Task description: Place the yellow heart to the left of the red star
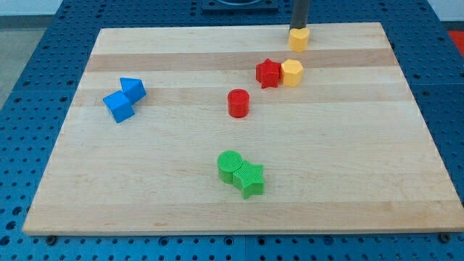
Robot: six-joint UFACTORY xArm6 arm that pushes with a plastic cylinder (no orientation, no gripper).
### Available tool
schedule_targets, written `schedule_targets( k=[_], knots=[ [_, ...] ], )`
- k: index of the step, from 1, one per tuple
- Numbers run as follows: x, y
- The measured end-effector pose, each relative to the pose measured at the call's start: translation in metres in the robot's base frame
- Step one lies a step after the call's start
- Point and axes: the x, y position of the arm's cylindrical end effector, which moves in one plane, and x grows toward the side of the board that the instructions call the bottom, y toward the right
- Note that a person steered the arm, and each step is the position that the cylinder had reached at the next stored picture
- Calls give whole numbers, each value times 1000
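**Ana:** Nearest the camera is the front edge of the bench (239, 225), and just behind it a green cylinder (230, 165) touches a green star (251, 180). What else is there?

**Ben:** Two blue blocks (125, 99) touch at the view's left, and a red cylinder (238, 103) stands alone near the middle. The red star (267, 73) has a yellow hexagon (292, 73) against its right side.

**Ana:** And the yellow heart (299, 40)?

**Ben:** It is near the top edge, above and right of the star. The end effector is a bare rod with nothing to open or close. Its tip (299, 28) meets the heart's far side.

**Ana:** So a straight push down the view?

**Ben:** Probably unwise, as that would drive the heart into the hexagon. A better way is for the robot to bring the tip round to the heart's right, slide it leftward past the star, then nudge it down beside the star, stopping short of the red cylinder.
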Motion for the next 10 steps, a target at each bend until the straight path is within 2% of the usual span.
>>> schedule_targets(
  k=[1, 4, 7, 10],
  knots=[
    [0, 21],
    [15, 18],
    [39, -42],
    [43, -82]
  ],
)
